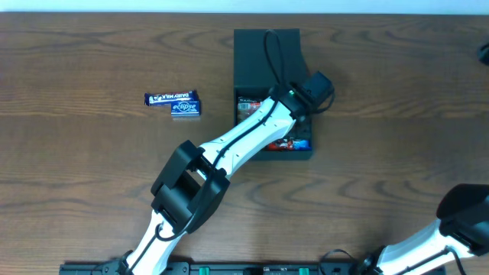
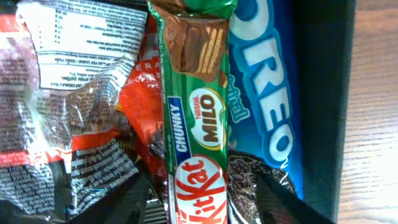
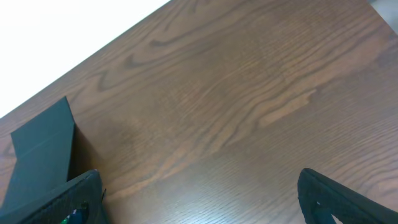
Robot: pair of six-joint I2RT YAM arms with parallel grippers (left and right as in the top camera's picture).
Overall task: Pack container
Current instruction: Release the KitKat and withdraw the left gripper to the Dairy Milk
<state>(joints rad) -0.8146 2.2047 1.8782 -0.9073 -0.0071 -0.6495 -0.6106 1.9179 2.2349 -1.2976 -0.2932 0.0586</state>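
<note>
KitKat bar (image 2: 198,124) in container (image 1: 252,53), left jaws seemingly parted

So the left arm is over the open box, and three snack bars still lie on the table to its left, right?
Not quite. The overhead view shows two bars on the table, not three. The rest holds: the left arm reaches over the open box, and the bars lie to its left.

left arm (image 1: 252,134) over container (image 1: 263,53), 2 bars (image 1: 174,101) left

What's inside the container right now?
Inside the container, the left wrist view shows a KitKat Chunky Milo bar, a blue Oreo pack, an orange wrapper and a clear packet. Anything beneath them is covered.
</note>
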